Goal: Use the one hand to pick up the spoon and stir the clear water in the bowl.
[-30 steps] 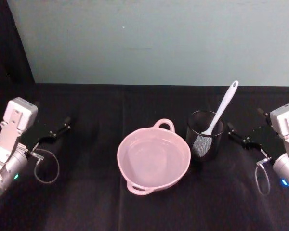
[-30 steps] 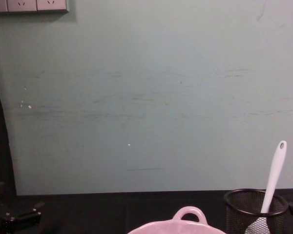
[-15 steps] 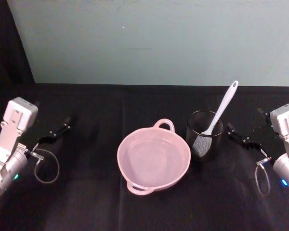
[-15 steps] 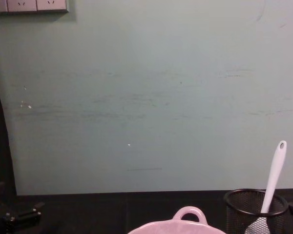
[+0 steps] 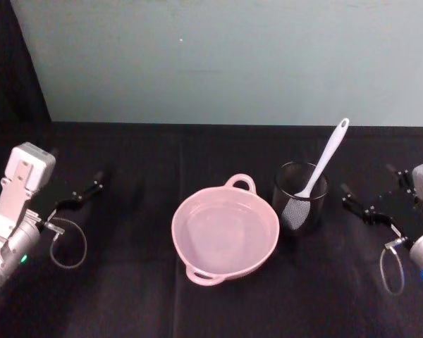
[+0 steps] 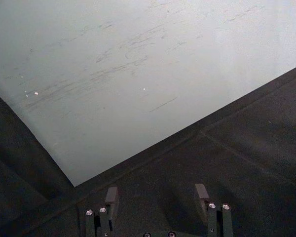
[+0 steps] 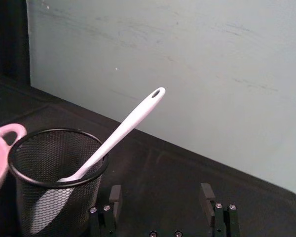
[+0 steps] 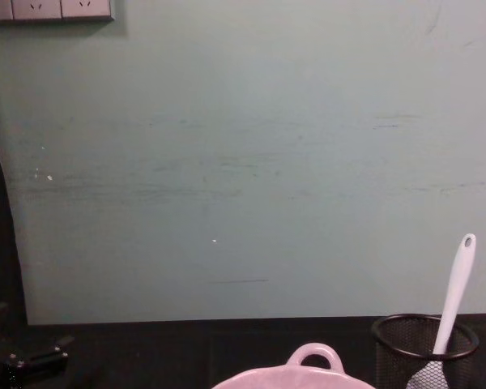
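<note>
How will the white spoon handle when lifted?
The spoon looks slim and plastic, so probably light and fairly stiff. Its smooth handle may slip. It leans against the mesh cup, which might tip with it.

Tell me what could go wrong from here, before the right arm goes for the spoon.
1. The spoon leans loosely in the mesh cup. A sideways pull by the open right tool could tip the cup over.
2. The cup stands close beside the bowl. A toppled cup or a hasty swing could knock its rim and spill the water.
</note>
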Robot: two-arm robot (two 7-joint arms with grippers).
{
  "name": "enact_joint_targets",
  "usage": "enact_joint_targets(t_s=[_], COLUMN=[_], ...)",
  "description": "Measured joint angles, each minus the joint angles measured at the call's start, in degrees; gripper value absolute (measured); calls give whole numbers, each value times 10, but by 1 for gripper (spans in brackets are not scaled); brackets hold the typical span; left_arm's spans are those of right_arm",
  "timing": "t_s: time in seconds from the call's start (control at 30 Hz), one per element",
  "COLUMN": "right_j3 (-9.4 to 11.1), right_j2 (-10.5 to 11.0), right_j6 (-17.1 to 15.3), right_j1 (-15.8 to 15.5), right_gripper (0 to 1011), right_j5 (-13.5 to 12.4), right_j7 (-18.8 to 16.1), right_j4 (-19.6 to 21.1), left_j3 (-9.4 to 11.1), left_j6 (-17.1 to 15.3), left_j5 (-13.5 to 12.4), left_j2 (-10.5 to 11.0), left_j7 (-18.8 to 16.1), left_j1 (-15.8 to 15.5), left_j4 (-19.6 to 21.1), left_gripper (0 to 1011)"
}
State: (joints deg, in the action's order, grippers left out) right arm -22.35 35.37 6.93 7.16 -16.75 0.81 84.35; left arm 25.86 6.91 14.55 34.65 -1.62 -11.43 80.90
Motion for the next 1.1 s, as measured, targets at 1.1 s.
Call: enact_joint_targets(t_s=[1.1], right_j3=[94], right_j2=[-82], right_j6=[-104], right_j1=[37], right_gripper=[1003], right_j5=[-256], right_j7=[-212], right_j4=[-25], left_j3=[0], left_j6=[0], left_j5=[0], left_j2=[0], left_j7=[0], left_j1=[0], left_j4=[0], left_gripper=[1005])
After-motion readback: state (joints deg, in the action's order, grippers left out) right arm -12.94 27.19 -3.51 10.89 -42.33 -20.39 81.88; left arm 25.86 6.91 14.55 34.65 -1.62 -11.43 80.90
